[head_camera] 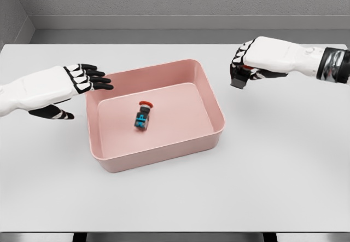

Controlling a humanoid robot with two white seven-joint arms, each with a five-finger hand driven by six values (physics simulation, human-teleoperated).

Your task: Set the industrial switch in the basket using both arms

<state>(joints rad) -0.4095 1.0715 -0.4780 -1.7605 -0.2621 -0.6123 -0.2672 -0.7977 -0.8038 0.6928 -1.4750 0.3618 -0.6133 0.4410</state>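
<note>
The industrial switch (pixel 143 117), a small dark box with a red button on top and blue markings, lies inside the pink basket (pixel 213 97) near the middle of its floor. My left hand (pixel 82 86) hovers just beyond the basket's left rim, fingers stretched out and apart, holding nothing. My right hand (pixel 246 72) hangs above the table to the right of the basket's far right corner. Its fingers curl downward and a second dark switch with a red top is between them. Neither hand touches the basket or the switch in it.
The basket stands in the middle of a white table (pixel 273 187). A grey wall runs behind the table's far edge. Nothing else lies on the tabletop.
</note>
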